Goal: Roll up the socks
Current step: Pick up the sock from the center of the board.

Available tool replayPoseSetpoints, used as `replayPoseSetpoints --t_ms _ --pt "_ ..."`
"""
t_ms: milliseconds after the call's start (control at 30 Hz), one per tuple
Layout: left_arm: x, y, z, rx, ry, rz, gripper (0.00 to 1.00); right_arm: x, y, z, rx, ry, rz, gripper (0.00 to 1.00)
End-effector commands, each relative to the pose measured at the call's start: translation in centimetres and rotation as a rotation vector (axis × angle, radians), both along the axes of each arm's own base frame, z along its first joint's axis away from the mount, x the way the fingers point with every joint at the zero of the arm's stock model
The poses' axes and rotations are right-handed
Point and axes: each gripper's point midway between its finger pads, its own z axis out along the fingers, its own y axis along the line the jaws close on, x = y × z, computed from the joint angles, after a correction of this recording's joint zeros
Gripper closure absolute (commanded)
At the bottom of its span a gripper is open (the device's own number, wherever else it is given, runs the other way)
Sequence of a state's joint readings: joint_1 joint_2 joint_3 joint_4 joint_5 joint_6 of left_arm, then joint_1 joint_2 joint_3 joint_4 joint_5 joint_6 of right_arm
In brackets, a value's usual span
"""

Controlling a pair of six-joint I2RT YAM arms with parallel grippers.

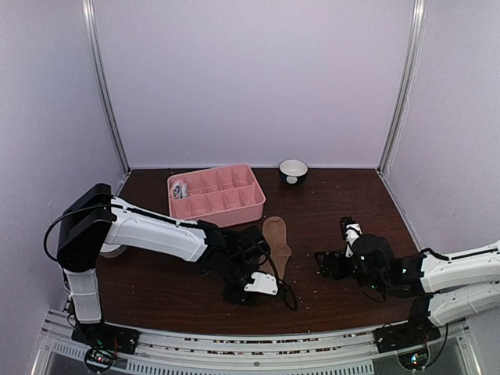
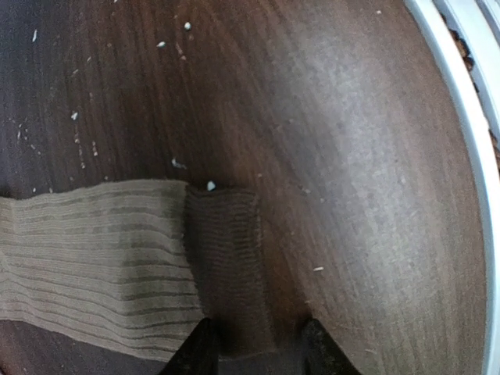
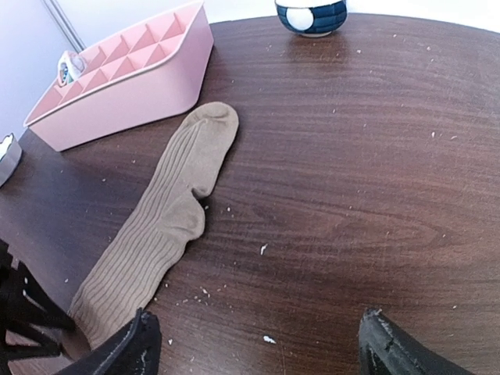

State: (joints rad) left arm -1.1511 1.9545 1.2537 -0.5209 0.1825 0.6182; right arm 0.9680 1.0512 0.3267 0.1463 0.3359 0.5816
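The tan-brown sock (image 1: 276, 242) lies flat on the dark table, toe toward the pink tray. In the right wrist view the tan sock (image 3: 168, 211) runs from the upper middle down to the lower left. My left gripper (image 1: 262, 285) sits at its cuff end. In the left wrist view the shadowed, lifted cuff (image 2: 226, 258) runs in between my left gripper's (image 2: 256, 344) narrowly spaced fingers, which are closing on it. My right gripper (image 1: 324, 262) is open and empty, right of the sock, and in its own view (image 3: 254, 336) hangs over bare wood. A small pink, teal and white sock bundle (image 1: 180, 188) sits in the tray's far-left compartment.
The pink compartmented tray (image 1: 226, 205) stands behind the sock, left of centre; it also shows in the right wrist view (image 3: 141, 74). A dark bowl with a white inside (image 1: 293, 169) stands at the back. A grey round object (image 1: 109, 250) lies under the left arm. Crumbs dot the table.
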Motion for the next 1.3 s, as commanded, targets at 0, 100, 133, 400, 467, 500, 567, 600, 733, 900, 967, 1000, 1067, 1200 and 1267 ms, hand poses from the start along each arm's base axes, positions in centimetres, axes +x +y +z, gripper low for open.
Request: replayPoseSetpoints --t_ms 0,100,133,400,467,500,567,600,733,900,967,1000,1067,1200,1267 --pt "0.9 -0.8 -0.4 -0.008 -0.025 0.005 0.65 -0.8 0.8 -0.8 0.009 -0.001 0.085 0.14" --pt "1.2 -0.6 -0.7 0.004 -0.012 0.016 0.69 -1.6 2.1 -0.7 0.033 -0.018 0.177 0.17" --pt "1.3 -0.5 -0.8 0.008 -0.003 0.021 0.71 -2.0 2.6 -0.8 0.040 -0.027 0.219 0.20" --pt "1.0 1.1 -1.6 0.063 0.108 0.055 1.00 -5.2 5.8 -0.9 -0.019 -0.117 0.479 0.33" --pt "0.9 1.3 -1.4 0.069 0.150 0.065 1.00 -6.1 6.7 -1.7 -0.074 -0.120 0.541 0.33" --pt "0.9 1.3 -1.2 0.069 0.174 0.073 1.00 -6.7 7.2 -2.0 -0.097 -0.126 0.572 0.33" --pt "1.0 1.3 -0.7 0.061 0.234 0.089 1.00 -7.8 8.3 -2.7 -0.149 -0.134 0.637 0.33" --pt "1.1 1.3 -0.5 0.063 0.264 0.097 1.00 -8.3 8.9 -2.9 -0.174 -0.151 0.666 0.33" --pt "1.0 1.4 0.2 0.059 0.399 0.117 1.00 -10.4 10.5 -3.9 -0.333 -0.237 0.748 0.35" --pt "0.2 1.7 -0.1 0.092 0.496 0.101 1.00 -11.0 12.2 -4.3 -0.545 -0.365 0.772 0.36" --pt "0.0 1.7 -0.2 0.109 0.530 0.093 1.00 -11.1 13.0 -4.5 -0.629 -0.410 0.778 0.39" --pt "-0.1 1.7 -0.2 0.116 0.543 0.095 1.00 -11.2 13.3 -4.6 -0.667 -0.429 0.778 0.40" --pt "-0.1 1.6 0.0 0.114 0.561 0.092 1.00 -11.1 13.9 -4.9 -0.730 -0.463 0.779 0.42" --pt "0.1 1.5 0.4 0.107 0.585 0.095 1.00 -11.0 14.8 -5.4 -0.806 -0.509 0.788 0.45" --pt "0.1 1.7 0.3 0.119 0.590 0.093 1.00 -10.8 15.0 -6.0 -0.846 -0.523 0.800 0.47"
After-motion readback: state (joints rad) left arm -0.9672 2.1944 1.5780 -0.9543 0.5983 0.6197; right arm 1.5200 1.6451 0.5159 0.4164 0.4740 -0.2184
